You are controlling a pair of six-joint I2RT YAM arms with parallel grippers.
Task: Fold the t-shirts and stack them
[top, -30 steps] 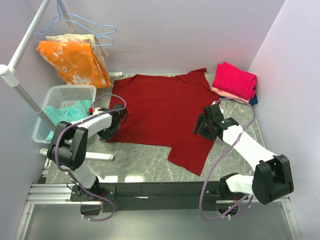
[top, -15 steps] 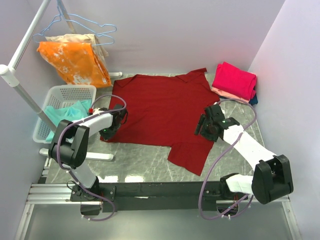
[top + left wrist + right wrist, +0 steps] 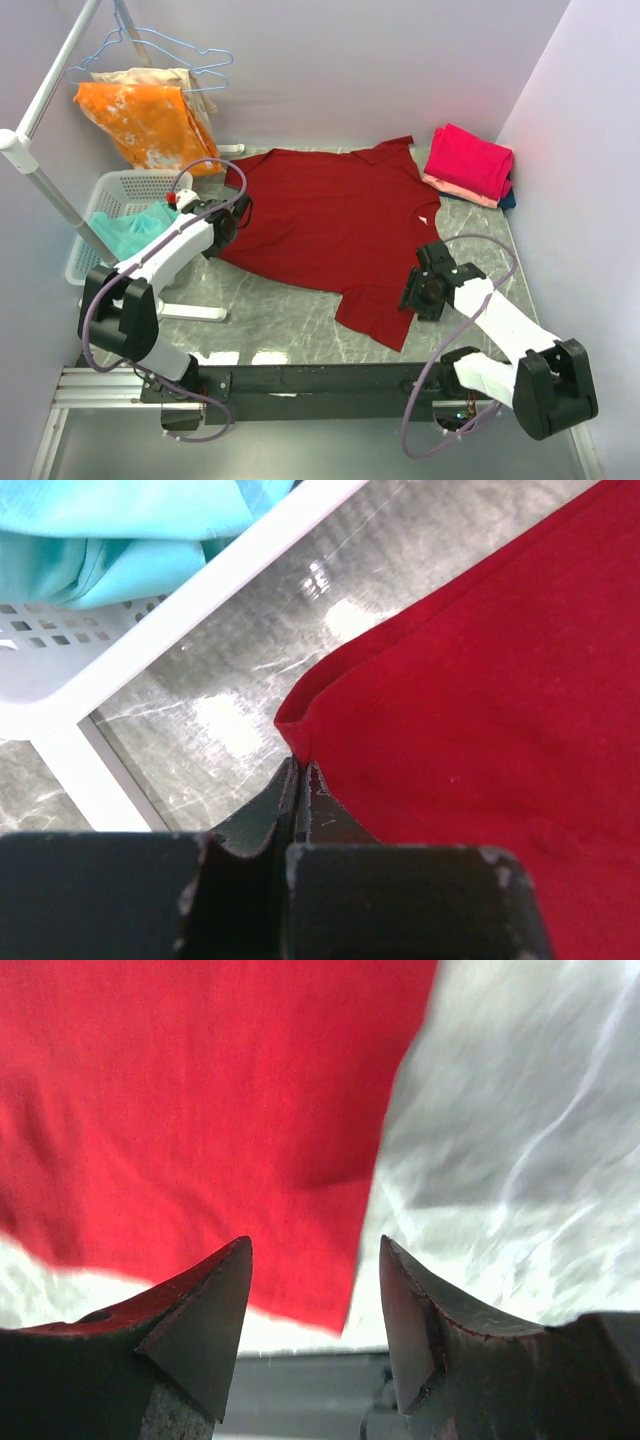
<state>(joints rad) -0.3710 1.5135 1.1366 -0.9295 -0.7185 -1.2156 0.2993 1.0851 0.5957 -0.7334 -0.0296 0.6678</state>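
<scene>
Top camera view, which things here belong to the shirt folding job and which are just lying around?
Belong to the job:
maroon t-shirt, spread flat, its corner pinched by the left gripper
right gripper, open
folded shirt stack, pink on top
teal shirt in the white basket

Just lying about:
orange cloth on the hangers
white rack pole

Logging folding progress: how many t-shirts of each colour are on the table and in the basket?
Dark red shirt: 1
Pink shirt: 1
Peach shirt: 1
Dark blue shirt: 1
Teal shirt: 1
Total: 5
</scene>
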